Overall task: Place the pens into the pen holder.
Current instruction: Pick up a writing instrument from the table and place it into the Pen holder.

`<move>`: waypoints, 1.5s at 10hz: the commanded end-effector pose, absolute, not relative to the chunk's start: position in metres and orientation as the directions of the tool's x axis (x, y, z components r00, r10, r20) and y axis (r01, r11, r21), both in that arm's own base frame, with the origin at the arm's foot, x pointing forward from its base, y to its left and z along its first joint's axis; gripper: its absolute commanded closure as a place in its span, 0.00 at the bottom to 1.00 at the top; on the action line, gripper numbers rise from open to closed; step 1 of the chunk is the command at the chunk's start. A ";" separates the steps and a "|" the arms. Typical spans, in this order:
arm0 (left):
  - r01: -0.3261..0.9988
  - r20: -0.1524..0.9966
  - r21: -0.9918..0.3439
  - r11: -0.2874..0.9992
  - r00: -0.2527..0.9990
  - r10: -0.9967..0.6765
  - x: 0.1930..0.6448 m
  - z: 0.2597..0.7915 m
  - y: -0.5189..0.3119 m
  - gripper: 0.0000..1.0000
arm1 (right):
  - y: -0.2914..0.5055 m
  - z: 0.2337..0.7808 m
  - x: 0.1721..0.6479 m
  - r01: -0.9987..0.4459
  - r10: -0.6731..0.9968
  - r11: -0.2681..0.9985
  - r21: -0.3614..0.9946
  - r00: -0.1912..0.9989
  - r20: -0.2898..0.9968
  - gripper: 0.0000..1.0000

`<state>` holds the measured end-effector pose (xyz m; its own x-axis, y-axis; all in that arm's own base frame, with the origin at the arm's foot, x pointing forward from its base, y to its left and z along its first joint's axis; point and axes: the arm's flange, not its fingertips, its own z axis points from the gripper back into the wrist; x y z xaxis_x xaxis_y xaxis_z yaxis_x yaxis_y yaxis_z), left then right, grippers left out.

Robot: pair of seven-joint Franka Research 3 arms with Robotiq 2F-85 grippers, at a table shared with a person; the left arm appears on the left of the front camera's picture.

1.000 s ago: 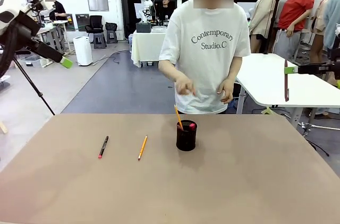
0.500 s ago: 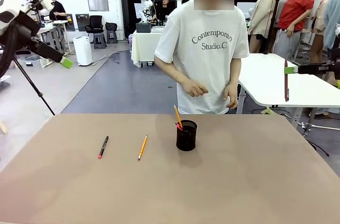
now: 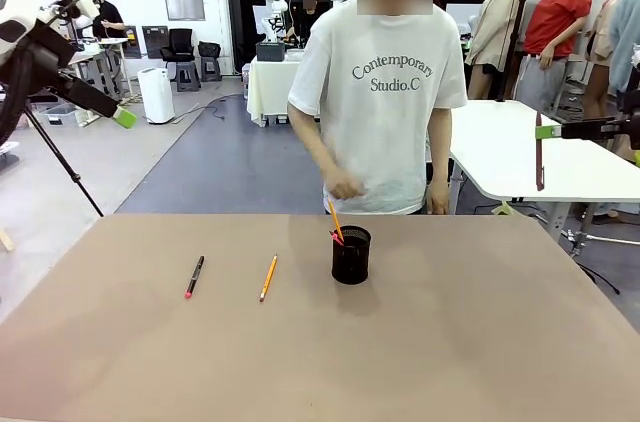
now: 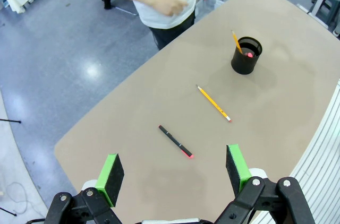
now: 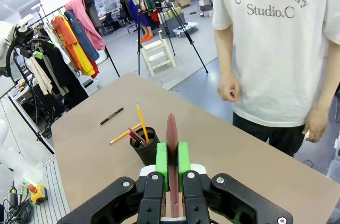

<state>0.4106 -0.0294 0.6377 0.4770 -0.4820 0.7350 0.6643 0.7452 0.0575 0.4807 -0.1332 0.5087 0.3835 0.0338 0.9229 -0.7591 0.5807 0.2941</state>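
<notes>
Pen [image 5: 171, 127], seemingly dark red, pinched in right hand [image 5: 172, 155]

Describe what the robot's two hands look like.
The left hand and right hand are alike: black, with jointed, bolted finger links ending in bright green rectangular pads. The left arm is white.
</notes>
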 end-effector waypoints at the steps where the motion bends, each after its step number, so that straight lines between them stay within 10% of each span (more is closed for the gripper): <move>1: 0.669 0.737 0.059 0.741 0.472 -0.484 0.410 0.639 -0.029 0.00 | -0.131 0.512 0.481 -0.762 0.034 0.579 0.289 0.377 0.926 1.00; 15: 0.669 0.737 0.059 0.741 0.472 -0.484 0.410 0.639 -0.029 0.00 | 0.007 0.435 0.510 -0.945 0.047 0.305 0.121 0.142 0.989 1.00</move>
<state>0.4105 -0.0295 0.6377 0.4770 -0.4822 0.7349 0.6645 0.7451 0.0576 0.5110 -0.0032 0.4464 0.1658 0.0689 0.9837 -0.9380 0.3188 0.1358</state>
